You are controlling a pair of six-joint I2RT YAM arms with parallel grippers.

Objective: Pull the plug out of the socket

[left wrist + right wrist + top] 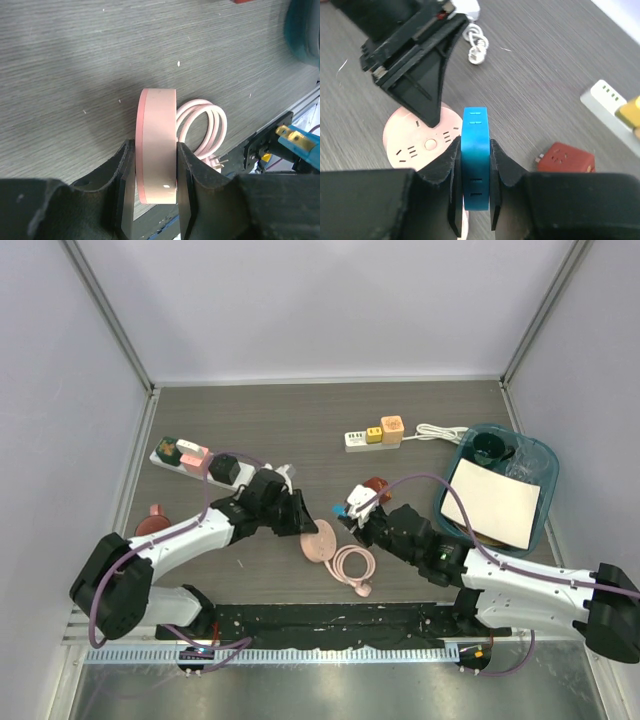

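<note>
The grey wood-grain table (300, 430) carried a teal bin (548, 465) at its right edge, with a white sheet (495, 502) lying across it. A white power strip (160, 457) at the left held green, pink and black plugs. A shorter strip (354, 441) at the far centre held a yellow adapter (373, 434) and an orange adapter (392, 428).

In the middle, the left gripper (155, 150) was clamped on the edge of the round pink socket (157, 125), whose coiled pink cable (353, 565) lay just beside it. The right gripper (474, 145) pinched the blue plug (474, 165), which was lifted clear of the socket with its brass prongs bare. A red cube adapter (566, 156) sat near it on the table, not between the two. Any lettering on these things was too small to read.
</note>
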